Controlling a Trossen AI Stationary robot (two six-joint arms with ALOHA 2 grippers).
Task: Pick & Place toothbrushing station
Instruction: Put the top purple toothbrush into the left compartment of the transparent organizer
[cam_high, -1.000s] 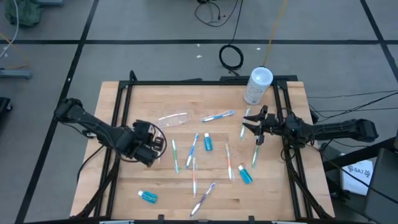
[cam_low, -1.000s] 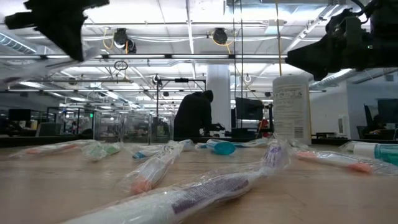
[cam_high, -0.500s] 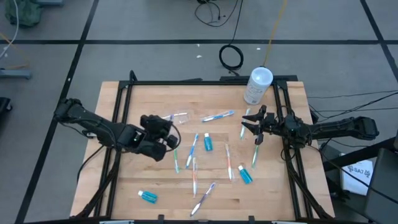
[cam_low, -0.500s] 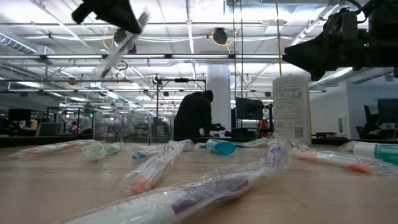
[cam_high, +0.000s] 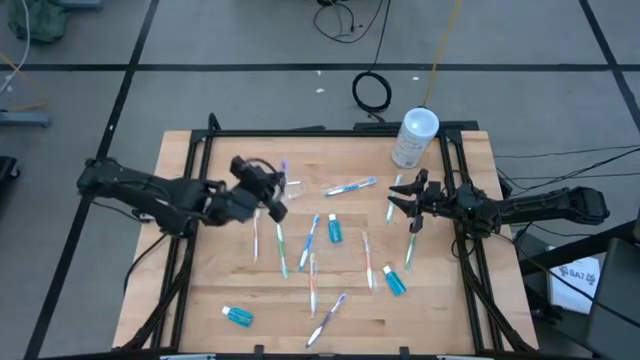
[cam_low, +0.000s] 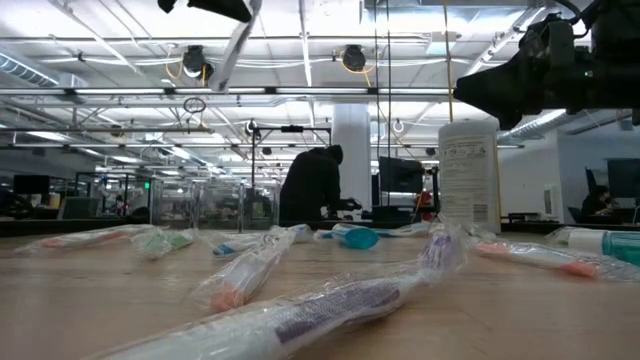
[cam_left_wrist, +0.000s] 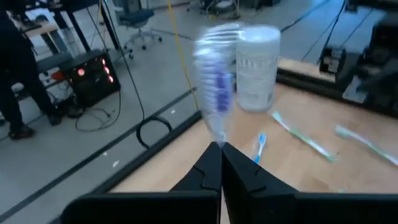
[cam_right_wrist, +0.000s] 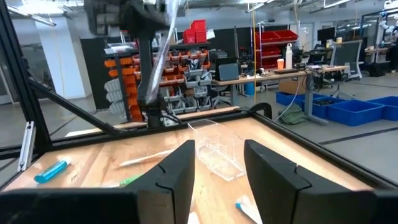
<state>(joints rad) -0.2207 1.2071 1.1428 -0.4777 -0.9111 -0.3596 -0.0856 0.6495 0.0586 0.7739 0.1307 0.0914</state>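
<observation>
The toothbrushing station, a small clear plastic cup, lies on its side on the wooden table just left of centre. My left gripper is shut on a clear-wrapped toothbrush with a purple part. It hovers above the table next to the cup and shows at the top of the low view. My right gripper waits open near the table's right edge, with nothing between its fingers. The cup shows farther off through their gap. My left gripper pinches one end of the toothbrush's clear wrapper between its two shut fingers. The toothbrush sticks out ahead of the fingers, lifted clear of the table. In the low view it slants down from the gripper.
A white canister with a round lid stands at the far right. Several wrapped toothbrushes and small blue bottles lie scattered over the table's middle and near part. Black frame rails run along both sides. A person stands far behind the table.
My left gripper has risen and swung toward the table's far edge and the cup, rolling its wrist. The toothbrush has gone with it, higher above the table and turned about. My right gripper has kept still.
</observation>
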